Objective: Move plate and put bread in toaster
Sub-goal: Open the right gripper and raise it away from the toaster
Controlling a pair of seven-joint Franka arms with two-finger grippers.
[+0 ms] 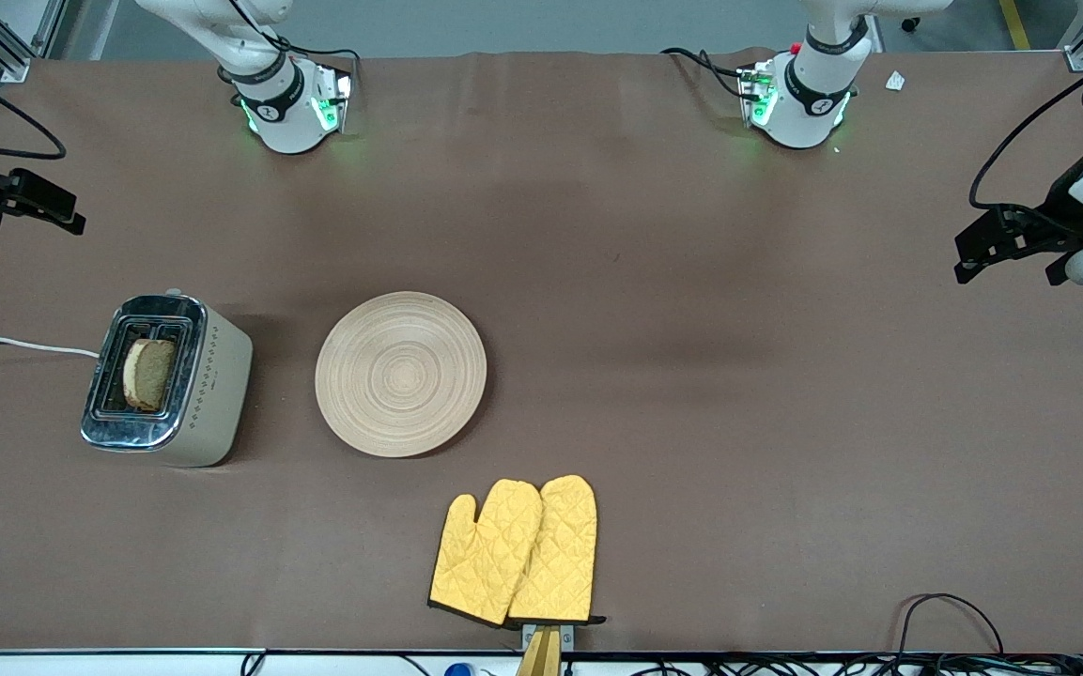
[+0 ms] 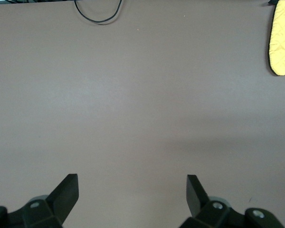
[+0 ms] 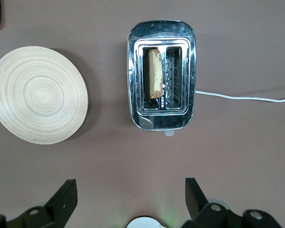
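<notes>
The toaster [image 1: 214, 376] stands toward the right arm's end of the table. The bread [image 1: 148, 374] stands in one of its two slots, its top edge showing. The right wrist view shows the toaster [image 3: 161, 121] from above, with the bread [image 3: 155, 73] in the slot on the plate's side. The plate [image 1: 400, 373] lies flat and bare beside the toaster, also in the right wrist view [image 3: 38, 94]. My right gripper [image 1: 67, 218] [image 3: 130, 192] is open and empty, over the table's edge at its own end. My left gripper [image 1: 968, 261] [image 2: 132, 190] is open and empty, over bare table at the left arm's end.
Two yellow oven mitts [image 1: 518, 549] lie nearer to the front camera than the plate, and show in the left wrist view [image 2: 281, 40]. The toaster's white cord [image 1: 15, 345] runs off the right arm's end. A black cable [image 1: 945, 610] loops at the front edge.
</notes>
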